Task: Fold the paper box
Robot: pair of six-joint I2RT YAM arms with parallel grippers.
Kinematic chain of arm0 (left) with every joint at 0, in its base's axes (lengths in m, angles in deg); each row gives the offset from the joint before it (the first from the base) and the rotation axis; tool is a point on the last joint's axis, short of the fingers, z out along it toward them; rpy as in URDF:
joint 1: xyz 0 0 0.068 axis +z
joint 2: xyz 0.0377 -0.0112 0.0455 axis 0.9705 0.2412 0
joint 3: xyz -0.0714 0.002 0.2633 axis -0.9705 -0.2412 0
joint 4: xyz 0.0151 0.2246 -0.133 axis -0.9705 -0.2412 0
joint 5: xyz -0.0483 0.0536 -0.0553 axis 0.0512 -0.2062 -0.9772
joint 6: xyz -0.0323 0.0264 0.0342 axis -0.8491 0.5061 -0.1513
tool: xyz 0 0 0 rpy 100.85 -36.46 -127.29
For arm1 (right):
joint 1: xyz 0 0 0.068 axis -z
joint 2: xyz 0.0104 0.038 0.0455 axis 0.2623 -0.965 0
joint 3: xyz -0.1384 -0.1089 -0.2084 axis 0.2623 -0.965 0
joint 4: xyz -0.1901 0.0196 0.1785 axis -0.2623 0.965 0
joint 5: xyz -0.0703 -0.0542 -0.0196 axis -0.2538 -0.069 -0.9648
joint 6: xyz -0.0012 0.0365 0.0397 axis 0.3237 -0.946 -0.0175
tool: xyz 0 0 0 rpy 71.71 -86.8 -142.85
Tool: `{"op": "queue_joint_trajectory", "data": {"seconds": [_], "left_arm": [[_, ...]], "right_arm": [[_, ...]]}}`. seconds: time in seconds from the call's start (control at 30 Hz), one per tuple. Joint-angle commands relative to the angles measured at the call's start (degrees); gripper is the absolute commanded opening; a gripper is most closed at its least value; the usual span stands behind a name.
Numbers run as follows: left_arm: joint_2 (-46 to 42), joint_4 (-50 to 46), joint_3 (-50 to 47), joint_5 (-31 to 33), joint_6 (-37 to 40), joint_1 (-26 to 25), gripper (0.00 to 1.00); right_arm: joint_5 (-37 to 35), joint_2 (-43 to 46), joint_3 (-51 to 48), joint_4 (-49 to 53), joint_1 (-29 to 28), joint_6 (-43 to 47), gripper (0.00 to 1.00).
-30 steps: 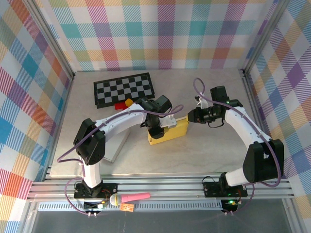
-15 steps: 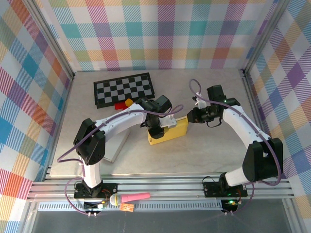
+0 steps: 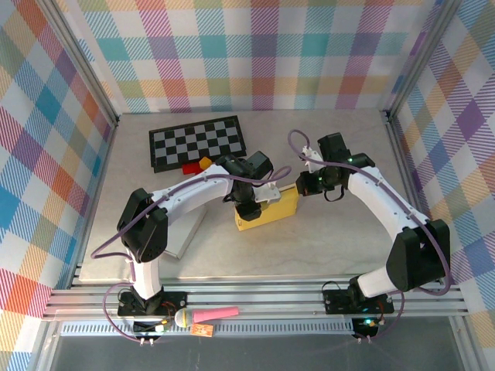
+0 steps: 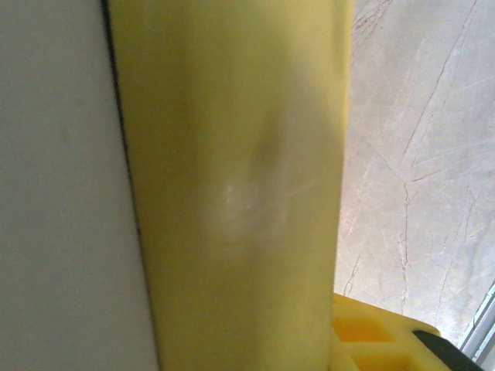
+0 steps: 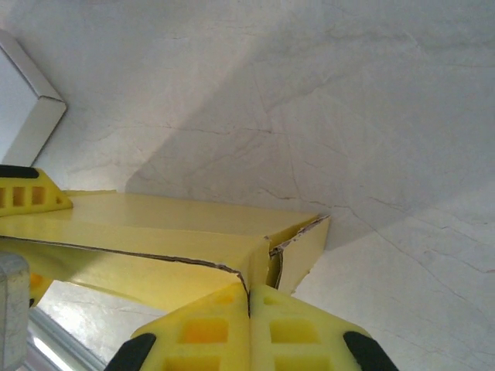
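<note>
R gripper [image 5: 249,313]: jaws closed on the thin cardboard edge at the gaping end corner of the yellow paper box [image 5: 193,224], which lies in the middle of the table [image 3: 325,247] btwn the two arms. L gripper [image 3: 253,202] sits on the box top nr its other end; wrist cam too close, can't tell if it's clamped on a panel or just pressing. Judgement: keep the tips closed on the edge, ease the end flap in squarely along its crease, slow, w/ L pinning the box so it doesn't skid or buckle.

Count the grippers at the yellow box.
2. Left gripper grips the yellow box near its left end; right gripper, shut on the thin edge, sits at its right corner.
</note>
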Motion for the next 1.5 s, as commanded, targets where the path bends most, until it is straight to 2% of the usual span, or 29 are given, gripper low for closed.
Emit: {"op": "queue_joint_trajectory", "data": {"seconds": [0.0,0.2,0.47,0.5,0.57,0.87,1.17,1.33,1.47], "left_arm": [[0.9,-1.17,1.31,-0.75,-0.52,0.92,0.35],[0.88,-0.69,1.63,-1.01,-1.61,2.01,0.37],[0.35,1.28,0.92,-1.01,-4.93,2.55,0.45],[-0.17,1.85,0.58,-1.19,-5.51,2.67,0.48],[-1.36,3.52,-0.59,-0.91,-6.78,2.8,0.54],[-9.27,13.42,-7.69,1.4,-12.26,3.44,0.59],[-17.35,21.5,-14.05,3.17,-18.93,3.76,0.75],[-21.76,21.34,-14.3,2.84,-23.73,5.63,0.7],[-23.64,14.61,-13.88,3.14,-24.86,6.89,0.63]], "right_arm": [[-5.82,1.22,-1.13,1.27,-1.07,-0.1,0.0],[-9.41,4.16,-5.05,-1.09,-2.33,-1.37,0.0],[-12.18,6.08,-8.76,-4.9,-4.44,-6.1,0.0],[-12.44,6.08,-8.76,-5.12,-4.72,-6.51,0.0],[-13.34,6.25,-8.77,-5.49,-5.58,-7.39,0.0],[-16.36,5.47,-6.87,-4.8,-8.49,-11.58,0.0],[-17.66,4.68,-5.43,-3.41,-9.25,-14.7,0.0],[-17.39,3.97,-4.44,-2.82,-9.62,-15.25,0.0],[-17.12,3.62,-3.51,-2.02,-9.7,-15.36,0.0]]}}
